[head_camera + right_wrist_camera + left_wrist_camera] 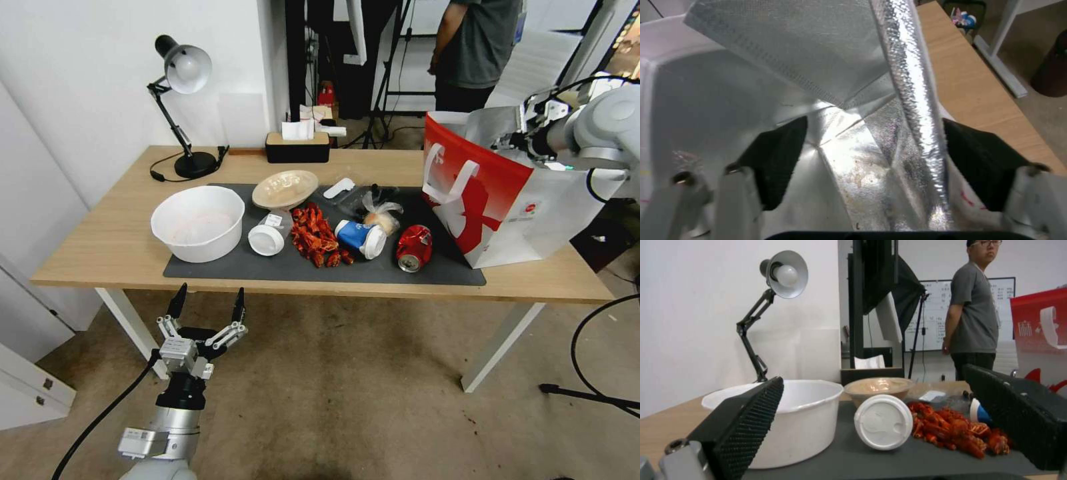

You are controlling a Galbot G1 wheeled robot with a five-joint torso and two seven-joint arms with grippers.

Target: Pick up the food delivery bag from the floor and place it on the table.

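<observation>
The red-and-white food delivery bag (493, 200) stands upright on the right end of the light-wood table (113, 247), partly on the dark mat. My right gripper (517, 137) is at the bag's top rim. In the right wrist view it (871, 160) is open, with the foil wall (916, 100) running between the two spread fingers: one inside the bag, one outside over the table top. My left gripper (208, 303) is open and holds nothing, low in front of the table's front edge above the floor (347, 400); its pads (746, 426) frame the tabletop items.
On the mat lie a white bowl (198, 222), a white lid (266, 240), red crayfish (315, 235), a blue cup (360, 237) and a crushed red can (413, 247). A black lamp (183, 107) and tissue box (297, 147) stand at the back. A black stand leg (587, 395) lies on the floor at right.
</observation>
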